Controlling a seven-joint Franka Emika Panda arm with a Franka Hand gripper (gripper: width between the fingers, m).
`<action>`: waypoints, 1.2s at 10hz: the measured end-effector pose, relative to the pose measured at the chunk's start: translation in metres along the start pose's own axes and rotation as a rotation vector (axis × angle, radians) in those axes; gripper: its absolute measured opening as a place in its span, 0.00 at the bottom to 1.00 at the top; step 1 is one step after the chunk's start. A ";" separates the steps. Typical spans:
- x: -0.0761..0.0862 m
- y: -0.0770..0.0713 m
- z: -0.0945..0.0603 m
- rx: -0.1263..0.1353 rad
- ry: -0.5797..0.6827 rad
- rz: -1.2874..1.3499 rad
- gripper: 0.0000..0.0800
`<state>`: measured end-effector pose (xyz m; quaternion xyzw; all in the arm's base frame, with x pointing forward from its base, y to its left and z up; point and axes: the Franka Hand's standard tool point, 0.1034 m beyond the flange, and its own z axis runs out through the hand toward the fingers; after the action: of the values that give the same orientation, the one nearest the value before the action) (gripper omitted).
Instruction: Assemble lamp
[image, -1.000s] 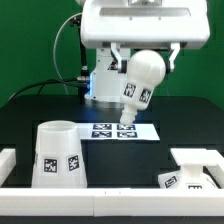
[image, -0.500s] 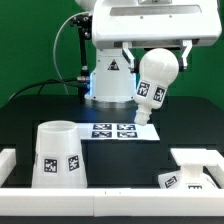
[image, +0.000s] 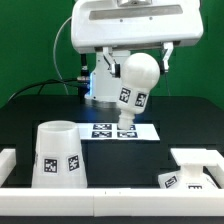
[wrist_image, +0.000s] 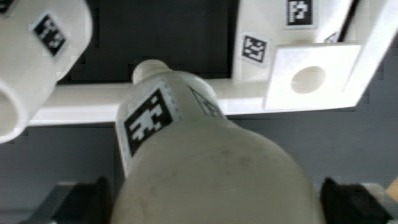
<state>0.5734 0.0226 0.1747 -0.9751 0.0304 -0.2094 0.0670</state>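
**Bulb swung back over the marker board**

The gripper (image: 138, 60) stays clamped on the bulb (image: 135, 88), held clear of the table with its neck tilted downward. In the last half second it has swung from the exterior view's right back left and lower, above the marker board (image: 122, 130). The base (image: 197, 160) lies well apart and the shade (image: 58, 152) stands untouched. Judgement: seating the bulb remains outstanding.
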 end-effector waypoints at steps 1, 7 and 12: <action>0.005 -0.025 0.004 0.030 0.002 0.059 0.71; 0.018 -0.067 0.003 0.079 -0.037 0.113 0.71; 0.022 -0.059 0.015 0.138 -0.063 0.171 0.71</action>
<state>0.6010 0.0808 0.1786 -0.9680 0.0970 -0.1739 0.1526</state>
